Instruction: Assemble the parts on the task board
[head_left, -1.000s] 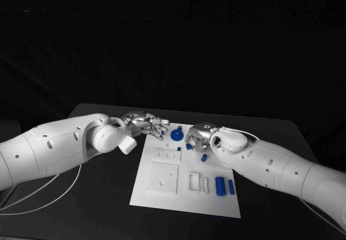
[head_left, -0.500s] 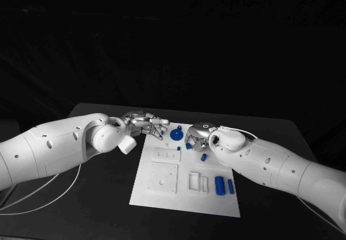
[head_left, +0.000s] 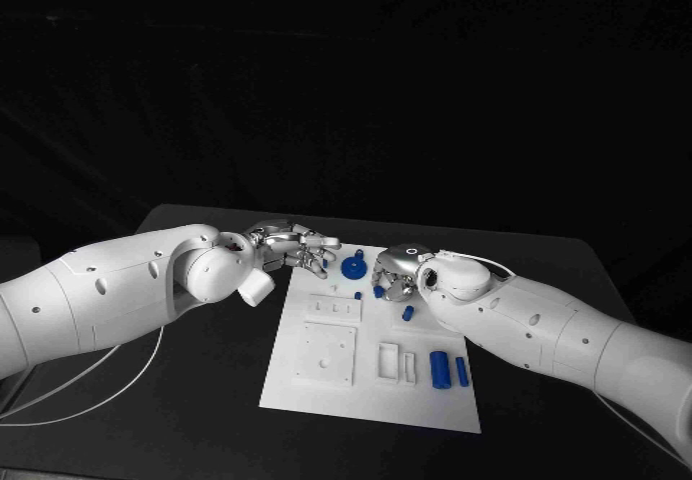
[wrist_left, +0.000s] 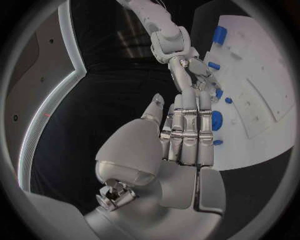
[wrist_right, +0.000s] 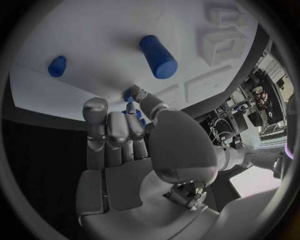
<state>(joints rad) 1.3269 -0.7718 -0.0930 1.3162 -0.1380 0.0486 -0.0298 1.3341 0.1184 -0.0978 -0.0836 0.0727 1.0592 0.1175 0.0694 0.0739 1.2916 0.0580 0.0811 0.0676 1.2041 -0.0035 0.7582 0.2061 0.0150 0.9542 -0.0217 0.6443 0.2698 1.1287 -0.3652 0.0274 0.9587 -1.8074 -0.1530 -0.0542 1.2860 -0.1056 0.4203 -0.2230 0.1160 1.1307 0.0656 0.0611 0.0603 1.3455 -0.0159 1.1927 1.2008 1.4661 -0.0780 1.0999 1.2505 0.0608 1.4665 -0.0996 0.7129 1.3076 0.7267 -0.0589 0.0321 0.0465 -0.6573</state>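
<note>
Left hand (head_left: 293, 247) sits at the far left corner of the task board (head_left: 332, 385), fingers stretched out side by side, holding nothing. Right hand (head_left: 400, 274) is over the board's far end, fingers curled in around a small blue part (wrist_right: 132, 95); firm grip or not, can't tell. Round blue knob (head_left: 352, 267) stands between both hands. Two blue cylinders (head_left: 449, 371) lie on the board's near right. Black table (head_left: 188, 400), dark backdrop behind.

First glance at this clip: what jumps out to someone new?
Two silver hands meet over the far end of the white task board: the left robot hand at its far left corner, the right robot hand beside a round blue part. Two blue cylinders lie near the board's right edge.
</note>
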